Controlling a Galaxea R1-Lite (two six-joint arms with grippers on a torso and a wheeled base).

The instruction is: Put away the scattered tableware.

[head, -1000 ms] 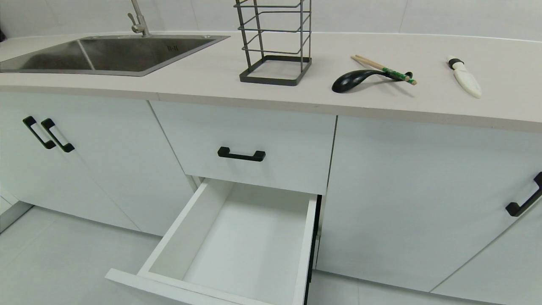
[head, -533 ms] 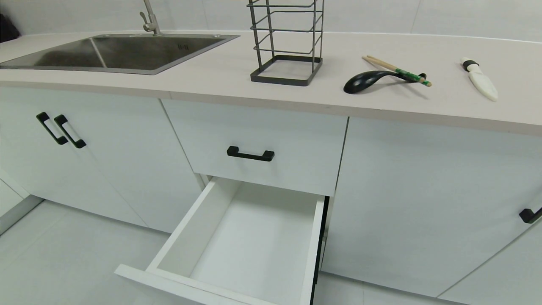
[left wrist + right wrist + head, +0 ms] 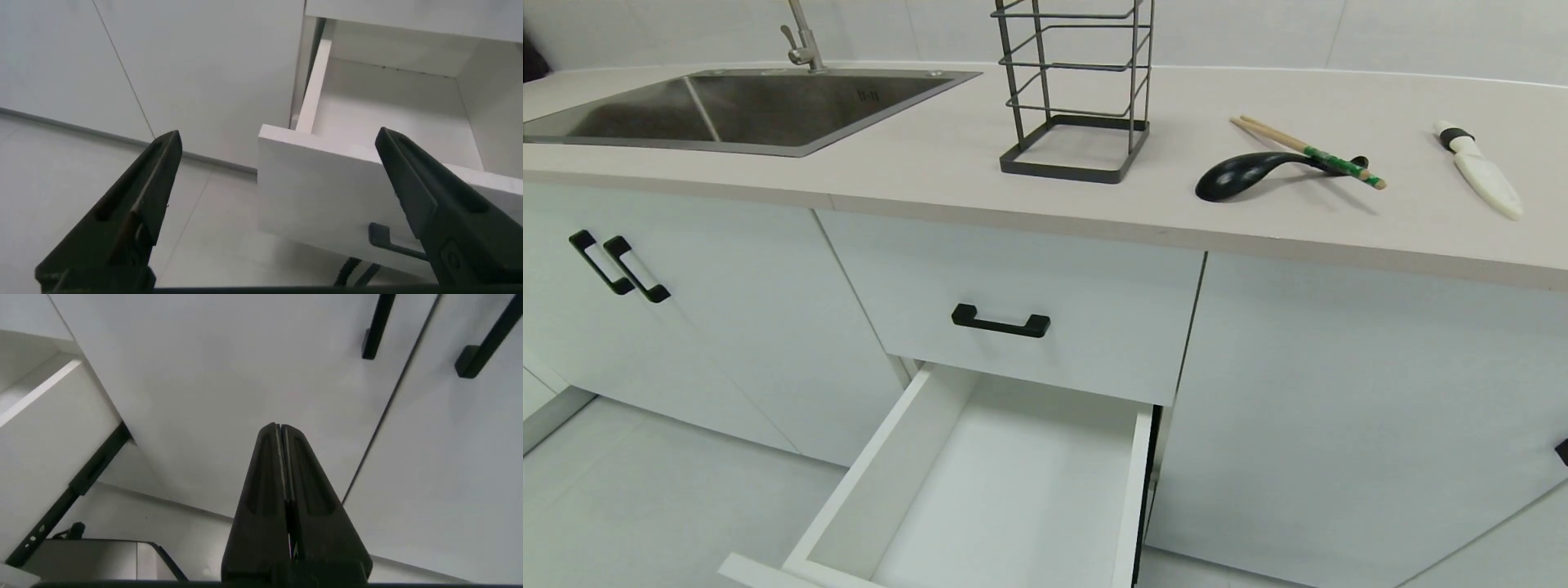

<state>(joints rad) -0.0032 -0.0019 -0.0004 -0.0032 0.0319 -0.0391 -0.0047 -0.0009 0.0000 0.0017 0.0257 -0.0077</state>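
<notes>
On the beige counter (image 3: pixel 980 175) lie a black spoon (image 3: pixel 1241 173), a pair of wooden chopsticks (image 3: pixel 1307 152) resting across its handle, and a white knife (image 3: pixel 1480 170) with a black band farther right. Below the counter, the lower white drawer (image 3: pixel 894 482) stands pulled out with nothing in it. My left gripper (image 3: pixel 279 135) is open, low in front of that drawer's front panel (image 3: pixel 343 192), with nothing between its fingers. My right gripper (image 3: pixel 283 426) is shut on nothing, facing white cabinet doors (image 3: pixel 245 384).
A dark wire rack (image 3: pixel 1078 90) stands mid-counter, and a steel sink (image 3: pixel 727 102) with a tap (image 3: pixel 800 41) sits at the left. The upper drawer (image 3: pixel 1013 286) is closed, with a black handle (image 3: pixel 1001 321). Cabinet doors with black handles (image 3: pixel 619 263) flank it.
The head camera has moved, so the whole picture shifted and the counter sits lower in view. The tableware, rack and drawer have not moved.
</notes>
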